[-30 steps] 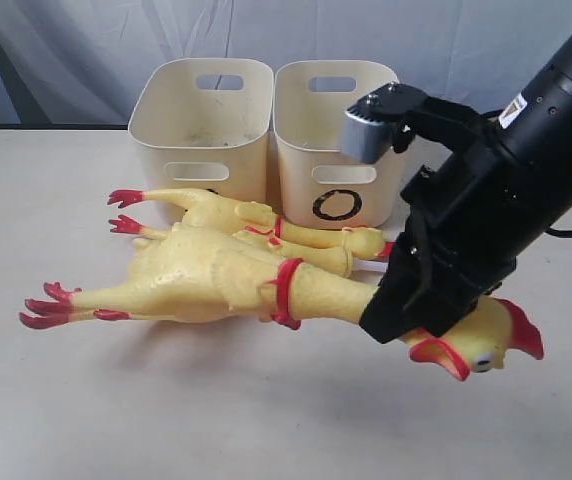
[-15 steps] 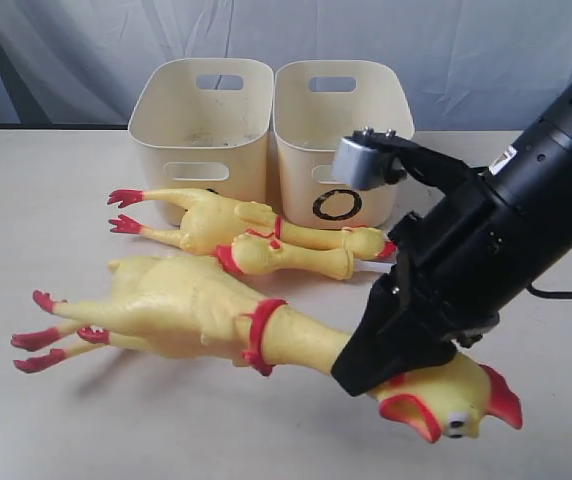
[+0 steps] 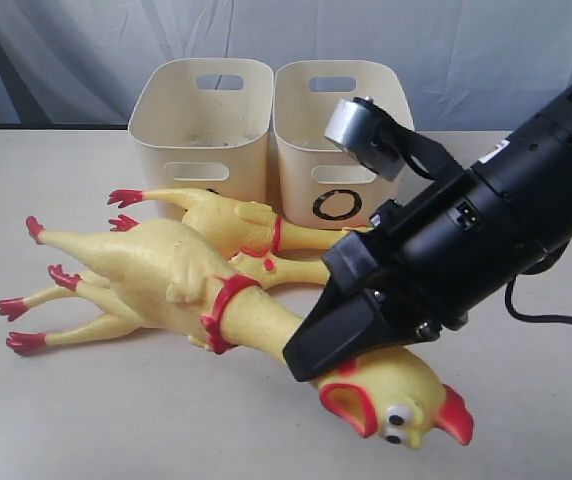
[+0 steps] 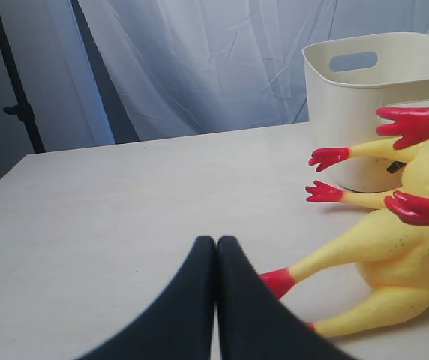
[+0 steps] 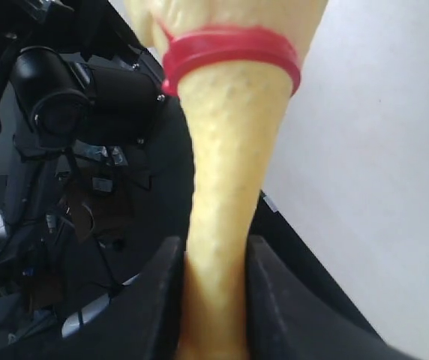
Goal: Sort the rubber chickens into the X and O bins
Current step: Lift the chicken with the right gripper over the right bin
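My right gripper (image 3: 311, 358) is shut on the neck of a big yellow rubber chicken (image 3: 156, 275), just behind its head (image 3: 396, 400). That head points to the table's front and the red feet splay out to the left. In the right wrist view the neck (image 5: 218, 225) is squeezed between both fingers, below the red neck band (image 5: 229, 49). A second chicken (image 3: 228, 215) and a smaller yellow piece (image 3: 291, 268) lie behind it, in front of the bins. The O bin (image 3: 341, 130) stands at the back right. My left gripper (image 4: 216, 241) is shut and empty, over bare table near red feet (image 4: 278, 281).
A matching cream bin (image 3: 201, 115) stands left of the O bin, touching it, with its front mark hidden by the chickens. It shows in the left wrist view too, as a cream bin (image 4: 372, 97). A grey curtain hangs behind the table.
My right gripper has come forward with the big chicken. Its head has moved toward the table's front, and its body and feet have swung up and back to the left.
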Controlling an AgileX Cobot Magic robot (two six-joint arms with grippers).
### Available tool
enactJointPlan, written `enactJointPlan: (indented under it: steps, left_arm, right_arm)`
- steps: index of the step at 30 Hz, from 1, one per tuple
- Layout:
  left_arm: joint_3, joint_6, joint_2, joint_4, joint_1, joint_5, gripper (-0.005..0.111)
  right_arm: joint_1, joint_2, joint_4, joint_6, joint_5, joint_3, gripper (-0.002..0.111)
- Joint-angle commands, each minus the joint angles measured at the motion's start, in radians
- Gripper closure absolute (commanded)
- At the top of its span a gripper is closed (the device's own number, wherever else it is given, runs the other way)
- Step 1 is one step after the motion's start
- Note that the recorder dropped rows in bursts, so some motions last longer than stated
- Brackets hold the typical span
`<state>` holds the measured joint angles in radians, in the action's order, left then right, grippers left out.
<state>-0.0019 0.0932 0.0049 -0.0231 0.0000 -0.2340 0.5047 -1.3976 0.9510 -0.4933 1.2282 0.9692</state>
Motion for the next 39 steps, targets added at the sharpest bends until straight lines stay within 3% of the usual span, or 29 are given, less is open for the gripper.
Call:
enactJointPlan:
  steps: [1, 16, 28, 39]
  left_arm:
    - [0.002, -0.003, -0.005, -0.001, 0.001, 0.002, 0.106]
    - [0.002, -0.003, -0.005, -0.001, 0.001, 0.002, 0.106]
    - [0.002, -0.003, -0.005, -0.001, 0.001, 0.002, 0.106]
    - [0.002, -0.003, -0.005, -0.001, 0.001, 0.002, 0.106]
  right_arm:
    - [-0.004, 0.008, 0.034, -0.02, -0.042, 0.004, 0.109]
    - [-0.004, 0.008, 0.057, -0.018, -0.435, 0.004, 0.109]
    - [-0.004, 0.008, 0.184, -0.018, -0.671, 0.007, 0.109]
    - [-0.166, 0.008, 0.162, 0.096, -0.517, 0.145, 0.109]
